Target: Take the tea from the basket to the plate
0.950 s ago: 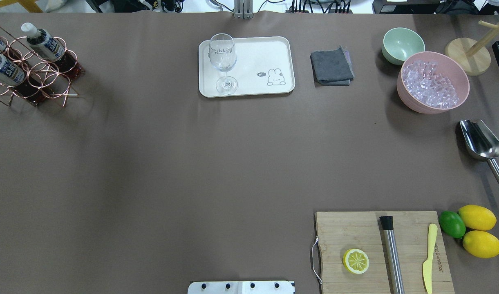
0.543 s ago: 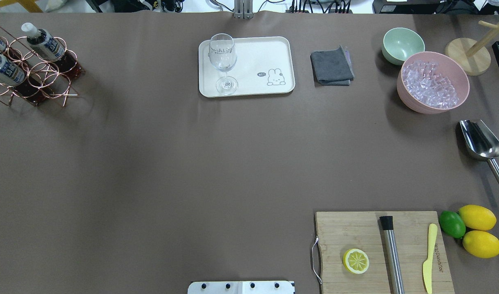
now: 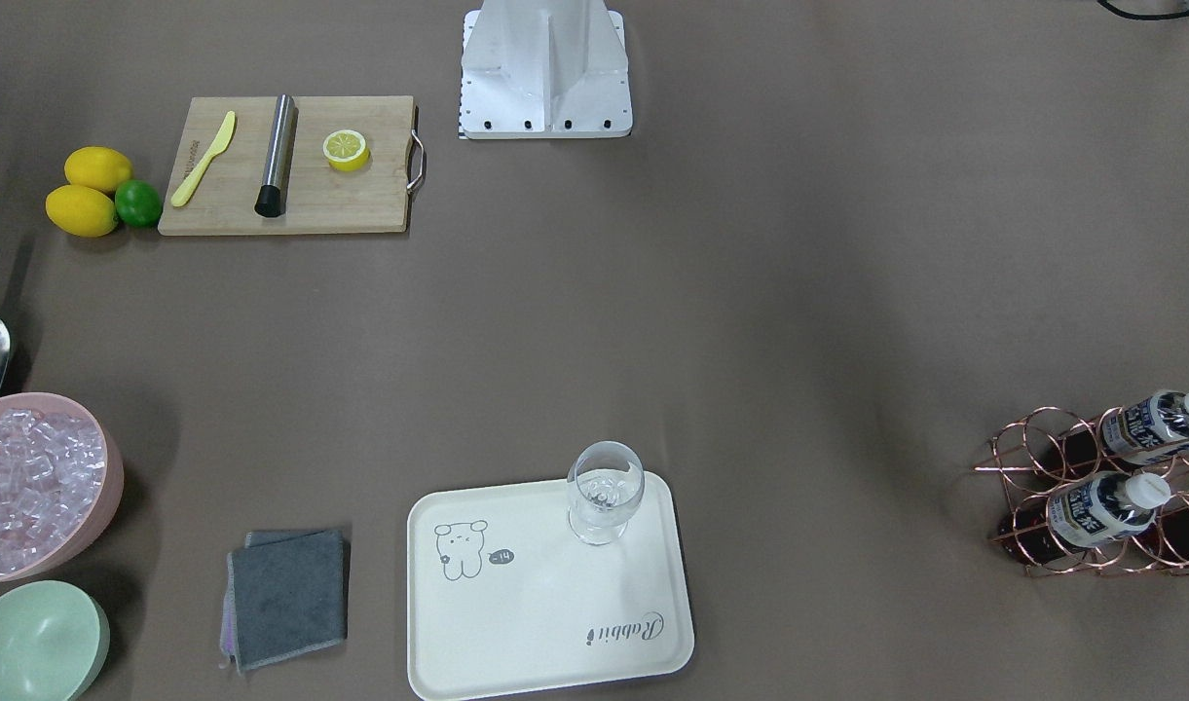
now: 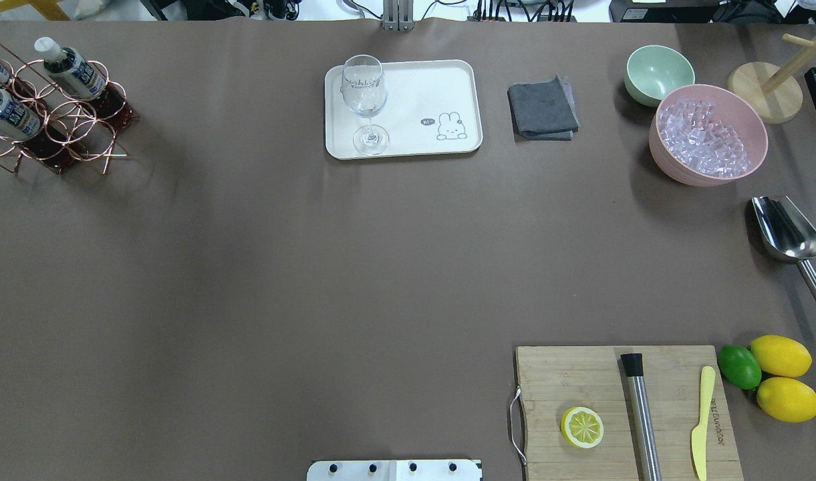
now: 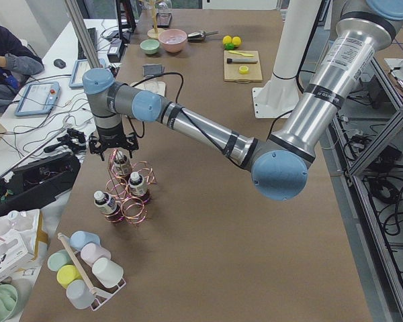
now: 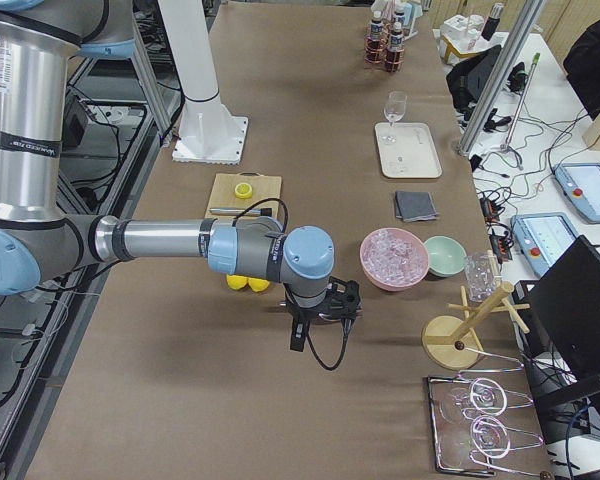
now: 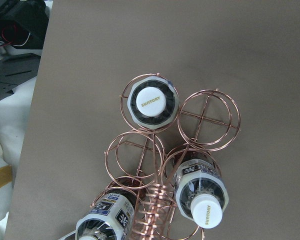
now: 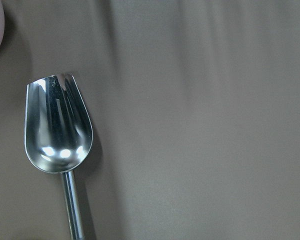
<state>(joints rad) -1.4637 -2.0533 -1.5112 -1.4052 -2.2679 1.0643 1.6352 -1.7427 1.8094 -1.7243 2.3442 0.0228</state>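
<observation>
White-capped brown tea (image 7: pixel 154 102) stands in the basket (image 7: pixel 208 119); left pincer (image 5: pixel 114 146) and right pincer (image 6: pixel 321 314) both gape.

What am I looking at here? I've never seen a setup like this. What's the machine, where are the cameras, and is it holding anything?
It is a robot with two jointed arms at a brown table. Two pictures look down on the table, one from behind the robot and one from across it. Two look along it from either end, and two come from cameras on the wrists.

The left end effector, that arm's grasping part, hangs over a copper wire basket. All three tea bottles sit in the basket, none lifted. The right end effector hangs over a metal scoop. Both end effectors are open.

Also there are a cream plate with a glass on it, a bowl of ice and a cutting board.
</observation>
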